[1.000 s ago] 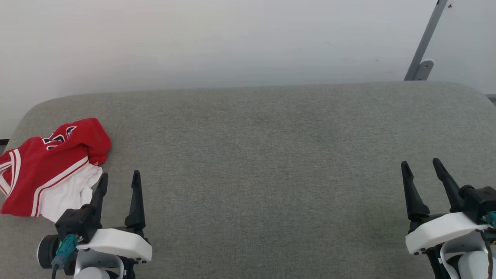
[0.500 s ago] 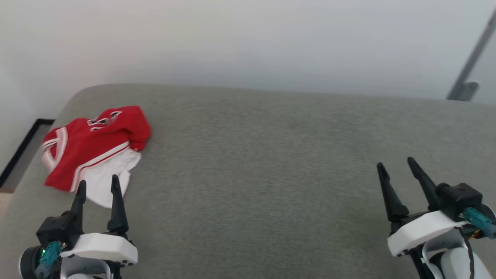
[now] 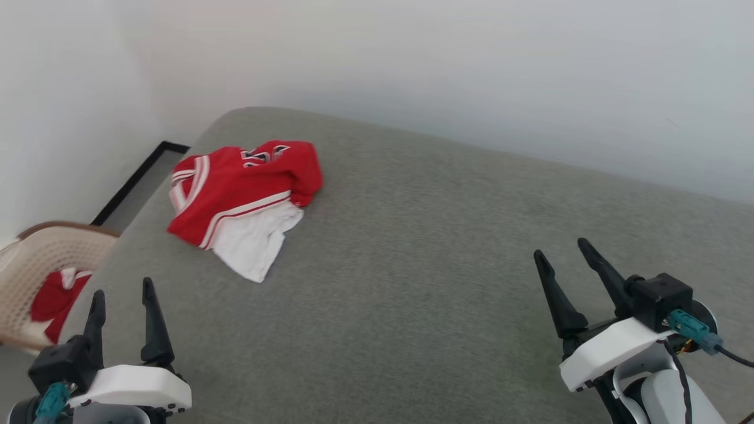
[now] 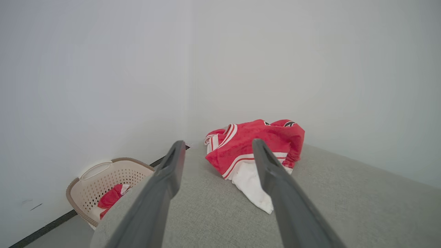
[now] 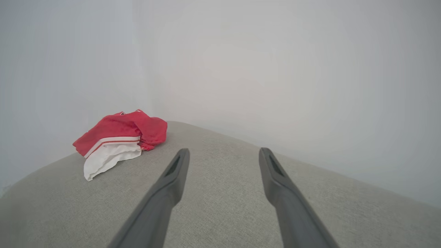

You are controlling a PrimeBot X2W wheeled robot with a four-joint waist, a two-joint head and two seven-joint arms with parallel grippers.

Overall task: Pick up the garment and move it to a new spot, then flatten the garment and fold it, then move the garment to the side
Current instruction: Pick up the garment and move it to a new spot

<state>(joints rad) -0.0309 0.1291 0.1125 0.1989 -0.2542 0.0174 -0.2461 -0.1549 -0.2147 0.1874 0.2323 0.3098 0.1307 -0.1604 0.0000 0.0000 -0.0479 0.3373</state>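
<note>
Item 1, garment [image 3: 235, 194]: I saw it crumpled, red with a white sleeve, on the table [image 3: 412, 265] at 10 o'clock, near the far corner.
Item 2, left pincer [image 3: 121, 287]: at 7 o'clock, spread wide, holding nothing.
Item 3, right pincer [image 3: 559, 246]: at 4 o'clock, likewise wide and empty.
Item 4, basket [image 3: 35, 259]: at 8 o'clock beside the table, red cloth [image 3: 53, 297] inside.

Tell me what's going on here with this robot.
Nothing is being handled yet. The garment lies crumpled near the far left corner of the grey cushion. The left gripper and right gripper are both open and empty, well short of it. A beige basket on the floor to the left holds more red cloth.
</note>
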